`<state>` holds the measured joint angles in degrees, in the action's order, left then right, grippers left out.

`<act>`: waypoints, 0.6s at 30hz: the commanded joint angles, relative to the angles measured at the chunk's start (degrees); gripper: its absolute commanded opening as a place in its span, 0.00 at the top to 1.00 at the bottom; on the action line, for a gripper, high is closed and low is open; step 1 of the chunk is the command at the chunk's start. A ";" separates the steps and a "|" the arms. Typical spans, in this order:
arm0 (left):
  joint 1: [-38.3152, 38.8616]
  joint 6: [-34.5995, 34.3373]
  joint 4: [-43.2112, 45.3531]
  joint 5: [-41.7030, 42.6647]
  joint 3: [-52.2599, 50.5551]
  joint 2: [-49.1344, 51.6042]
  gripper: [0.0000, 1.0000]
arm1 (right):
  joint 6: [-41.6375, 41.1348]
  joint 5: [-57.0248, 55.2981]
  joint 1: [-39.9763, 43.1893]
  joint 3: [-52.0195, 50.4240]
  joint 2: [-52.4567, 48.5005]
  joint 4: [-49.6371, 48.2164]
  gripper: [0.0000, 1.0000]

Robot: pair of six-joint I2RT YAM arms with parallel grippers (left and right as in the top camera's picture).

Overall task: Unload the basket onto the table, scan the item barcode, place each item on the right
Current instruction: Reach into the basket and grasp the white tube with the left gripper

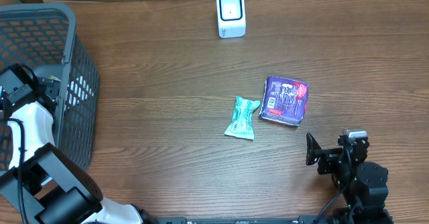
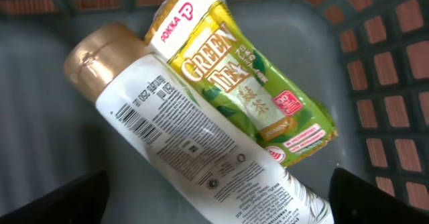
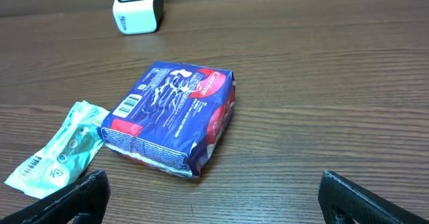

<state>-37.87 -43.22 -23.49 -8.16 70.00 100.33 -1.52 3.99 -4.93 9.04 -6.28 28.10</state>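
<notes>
The left end effector (image 2: 214,207) hangs inside the grey plastic mesh basket (image 1: 79,96), which stands at the left edge of the brown wooden surface (image 1: 154,56). Its two dark fingers (image 2: 57,200) are spread wide and hold nothing. Under it, on the basket floor, a white plastic bottle (image 2: 194,143) with a gold cap (image 2: 100,56) lies on its side, and its printed barcode (image 2: 137,120) is turned up toward the wrist camera. A yellow and green carton of green tea (image 2: 248,83) lies against the far side of the bottle and touches it. The right end effector (image 3: 218,200) is low over the surface near the front right corner, and its fingers (image 3: 375,197) are also wide apart and empty. Just in front of it a blue and red soft packet (image 3: 171,113) lies flat, with a barcode (image 3: 131,105) on its top face. A pale green sachet (image 3: 64,147) lies just beside the packet on its left. I cannot tell if these two touch. The small white barcode scanner (image 1: 231,14) stands upright at the far edge of the surface, well apart from the packet, the sachet and the basket.
</notes>
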 commanded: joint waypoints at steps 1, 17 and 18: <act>-0.04 0.66 -0.22 -0.22 -0.48 -0.31 0.00 | 0.09 -0.52 -0.31 1.16 0.15 -0.28 0.00; 0.00 -4.28 6.47 -2.97 -0.48 11.85 0.25 | 0.09 -0.52 -0.31 1.16 0.15 -0.28 0.00; 0.00 -4.09 6.45 -2.99 -0.48 12.66 0.32 | 0.09 -0.52 -0.31 1.16 0.15 -0.28 0.00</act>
<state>-38.26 -47.68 -17.69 -9.56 70.00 109.97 -1.50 3.99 -4.93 9.04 -6.28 28.12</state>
